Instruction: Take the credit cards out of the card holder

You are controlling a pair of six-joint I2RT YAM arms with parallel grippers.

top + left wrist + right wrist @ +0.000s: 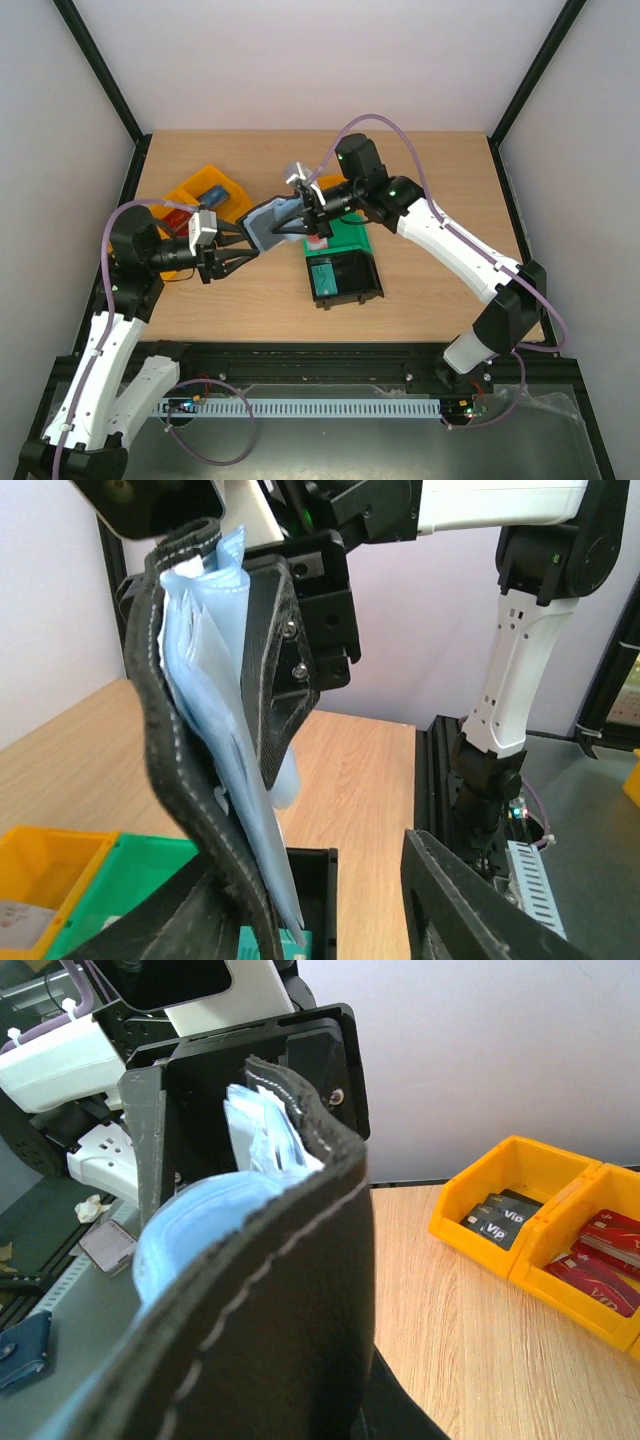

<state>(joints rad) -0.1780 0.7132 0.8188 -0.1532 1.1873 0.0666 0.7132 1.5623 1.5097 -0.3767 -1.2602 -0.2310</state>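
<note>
- The card holder (265, 225) hangs in the air over the middle of the desk (250, 310), a little toward its left edge, between the yellow bin (205, 180) and the green bin (352, 240).
- The right pincer (303, 222) is clamped on one half of it; in the left wrist view a finger with a woven carbon look presses flat against the lining.
- The left pincer (245, 245) stands partly spread and grips nothing. The wallet's lower edge sits between its fingers, clear of the right-hand one.
- The step in hand looks like going in for a card. Slide one finger into a pocket, pinch only the card's edge, and pull along the pocket's length while the right pincer holds firm.
- The wallet is soft and bows. Its outside is black grained leather with pale stitching along the edge, and its inside is pale blue, slack, layered sleeves that could snag a fingertip.
- No card edge shows in those sleeves, so I cannot tell what is left inside.
- Red credit cards (598, 1260), thin, stiff and glossy, lie in the yellow bin near the desk's far left corner, with black Vip cards (495, 1215) in the compartment beside them.
</note>
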